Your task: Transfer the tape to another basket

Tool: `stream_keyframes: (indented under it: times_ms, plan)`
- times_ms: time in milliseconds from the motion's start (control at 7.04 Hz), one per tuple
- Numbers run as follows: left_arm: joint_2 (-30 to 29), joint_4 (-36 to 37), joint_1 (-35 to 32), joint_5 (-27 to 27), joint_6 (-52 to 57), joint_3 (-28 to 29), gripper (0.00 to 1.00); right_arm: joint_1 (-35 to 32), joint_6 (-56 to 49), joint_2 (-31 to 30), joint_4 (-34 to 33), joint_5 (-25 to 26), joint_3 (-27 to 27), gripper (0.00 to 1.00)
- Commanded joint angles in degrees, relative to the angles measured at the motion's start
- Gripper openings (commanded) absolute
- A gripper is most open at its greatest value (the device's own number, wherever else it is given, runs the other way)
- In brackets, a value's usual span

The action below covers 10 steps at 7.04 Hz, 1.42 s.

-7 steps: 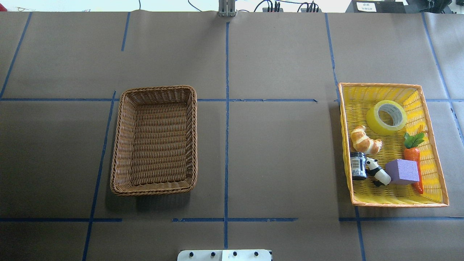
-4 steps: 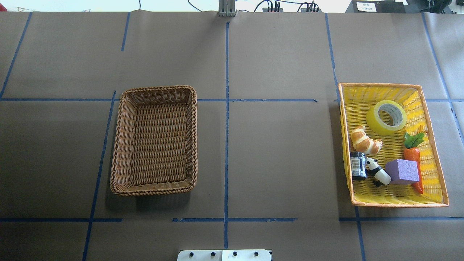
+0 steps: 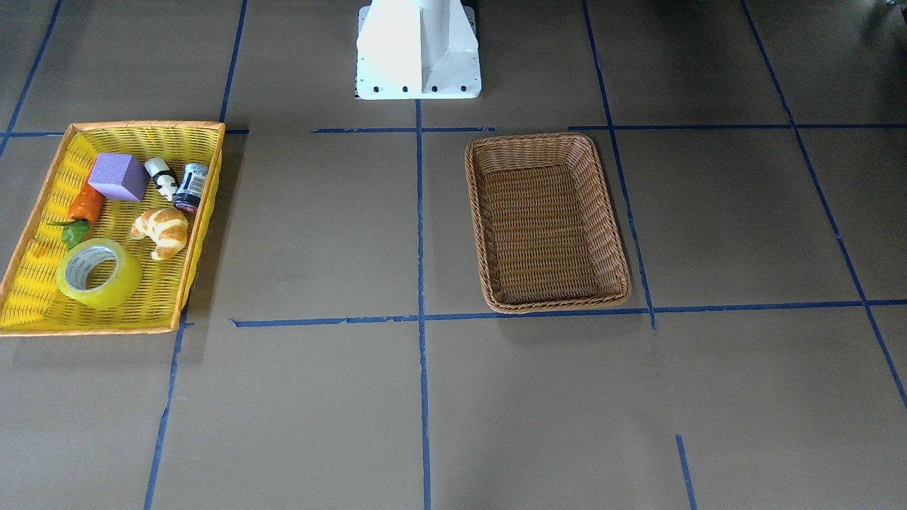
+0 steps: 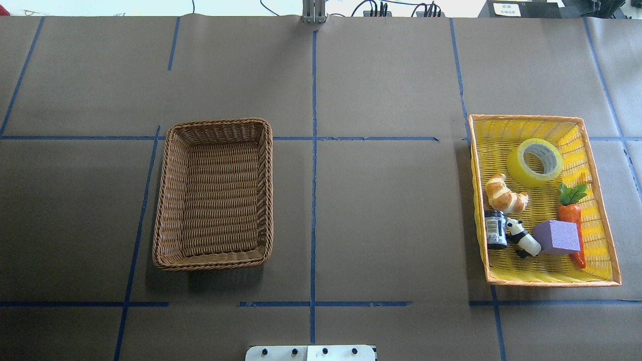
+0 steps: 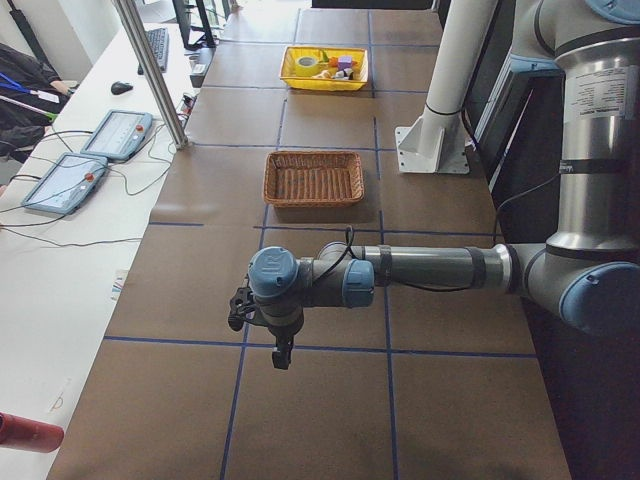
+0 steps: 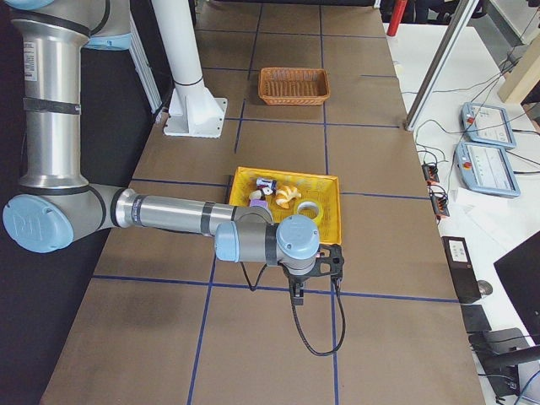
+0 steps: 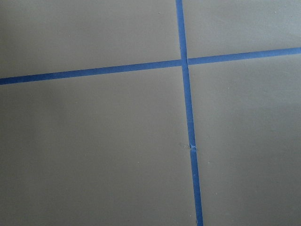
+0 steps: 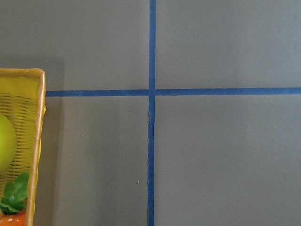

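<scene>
The yellow-green tape roll (image 4: pixel 519 169) lies in the far part of the yellow tray basket (image 4: pixel 550 283) at the table's right; it also shows in the front-facing view (image 3: pixel 122 285) and at the right wrist view's left edge (image 8: pixel 5 141). The brown wicker basket (image 4: pixel 216 122) stands empty left of centre, also seen from the front (image 3: pixel 554 307). My left gripper (image 5: pixel 277 348) hangs over bare table far left of the wicker basket. My right gripper (image 6: pixel 300 288) hangs just beyond the yellow basket's right side. Both show only in side views, so I cannot tell whether they are open or shut.
The yellow basket also holds a croissant (image 4: pixel 504 194), a carrot (image 4: pixel 572 220), a purple block (image 4: pixel 556 237), a panda figure (image 4: pixel 522 239) and a dark jar (image 4: pixel 496 229). Blue tape lines cross the brown table. The white robot base (image 3: pixel 418 49) stands at the near edge.
</scene>
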State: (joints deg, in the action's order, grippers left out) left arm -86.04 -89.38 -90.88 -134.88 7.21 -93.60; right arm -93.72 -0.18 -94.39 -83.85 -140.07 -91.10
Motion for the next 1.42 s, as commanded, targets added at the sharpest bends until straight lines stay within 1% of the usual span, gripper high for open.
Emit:
stream_keyframes:
  times_ms: [0,568,852,994,1136,1278]
  plan:
    - [0.00,0.00,0.00,-0.03,0.00,0.00,1.00,-0.06,-0.09,0.00,0.00,-0.02,0.04,1.00]
    - [0.08,0.00,0.00,-0.03,0.00,-0.09,1.00,-0.06,0.00,0.00,0.00,0.15,-0.22,1.00]
    - [0.26,0.00,0.00,-0.03,0.00,-0.26,1.00,0.29,-0.69,0.88,-0.09,0.24,-1.63,1.00]
    - [0.52,0.00,0.00,-0.03,0.00,-0.26,1.00,2.04,-0.35,2.01,-0.17,0.33,-2.24,1.00]
    - [0.52,0.00,0.00,-0.03,0.00,-0.35,1.00,4.75,0.35,4.63,-0.61,0.68,-2.85,1.00]
    - [0.52,0.00,0.00,-0.03,0.00,-0.35,1.00,5.91,0.53,7.18,-0.61,0.68,-3.90,1.00]
